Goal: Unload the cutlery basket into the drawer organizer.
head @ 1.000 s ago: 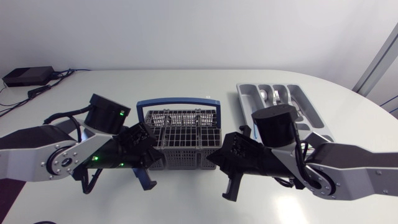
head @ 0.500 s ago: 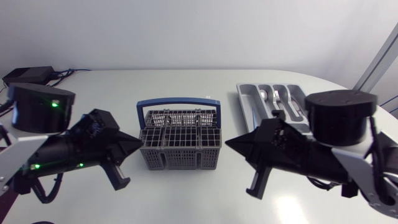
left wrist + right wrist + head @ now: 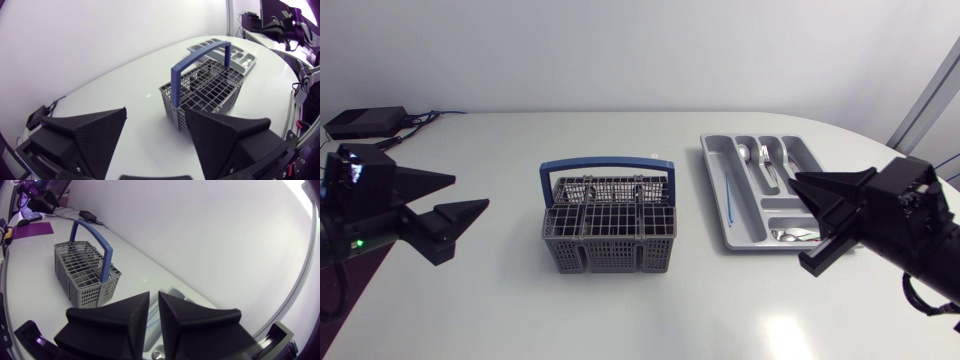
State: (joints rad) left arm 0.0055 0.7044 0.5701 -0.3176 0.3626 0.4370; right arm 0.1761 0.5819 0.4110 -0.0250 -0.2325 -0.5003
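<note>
The grey wire cutlery basket [image 3: 608,228] with its blue handle [image 3: 605,163] stands mid-table. It also shows ahead of my left gripper [image 3: 207,86] and off to one side of my right one [image 3: 84,272]. The grey drawer organizer [image 3: 722,200] lies to the basket's right, with several pieces of cutlery [image 3: 767,157] in its compartments. My left gripper [image 3: 470,192] hovers well left of the basket, open wide and holding nothing [image 3: 155,132]. My right gripper [image 3: 810,220] hangs over the organizer's near right end. Its fingers [image 3: 125,315] stand a narrow slit apart, with nothing between them.
A black box [image 3: 365,122] with cables sits at the table's back left corner. Bare tabletop [image 3: 620,310] runs in front of the basket and between the basket and the organizer.
Both arms pulled back from the basket's front corners toward the side edges. The left gripper went from shut to wide open. The right gripper's fingers parted slightly.
</note>
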